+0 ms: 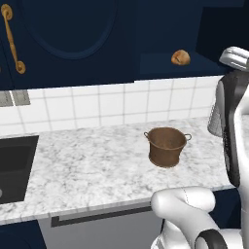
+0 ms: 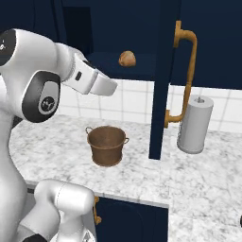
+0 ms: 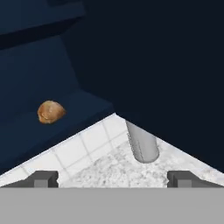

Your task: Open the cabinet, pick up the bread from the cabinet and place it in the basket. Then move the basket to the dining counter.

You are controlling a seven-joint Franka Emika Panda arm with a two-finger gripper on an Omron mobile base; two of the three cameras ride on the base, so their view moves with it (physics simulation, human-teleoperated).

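Jaws stand wide apart, gripping nothing. I judge the bread (image 3: 51, 112), at nine o'clock on the cabinet (image 3: 65, 61) shelf, needs a centred, level approach.

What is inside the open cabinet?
The bread sits alone on the cabinet shelf, door swung open. The dark upper interior cannot be made out.

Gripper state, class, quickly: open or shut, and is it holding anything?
Gripper: open, fingertips wide apart, holding nothing; the bread sits on the cabinet shelf ahead of it.
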